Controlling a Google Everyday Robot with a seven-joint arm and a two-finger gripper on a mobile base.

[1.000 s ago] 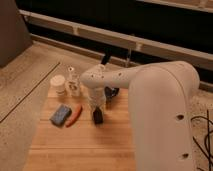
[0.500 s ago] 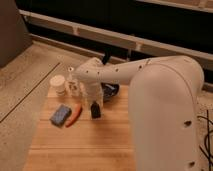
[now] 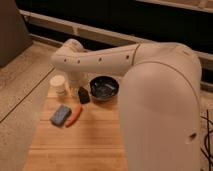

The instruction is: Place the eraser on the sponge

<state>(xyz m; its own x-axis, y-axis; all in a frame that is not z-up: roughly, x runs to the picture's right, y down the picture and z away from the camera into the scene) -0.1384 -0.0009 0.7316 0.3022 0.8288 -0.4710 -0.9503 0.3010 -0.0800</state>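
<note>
One pincer [image 3: 80, 91], mostly hidden beneath arm [image 3: 100, 60], clamped on eraser [image 3: 84, 95], apart from sponge [image 3: 60, 114]

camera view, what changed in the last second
The gripper rose and moved picture-left. It ended between the white cup and the dark bowl, which the arm now hides less. The eraser travelled with it and is not over the sponge. The sponge, orange stick, cup and bowl stayed put.
</note>
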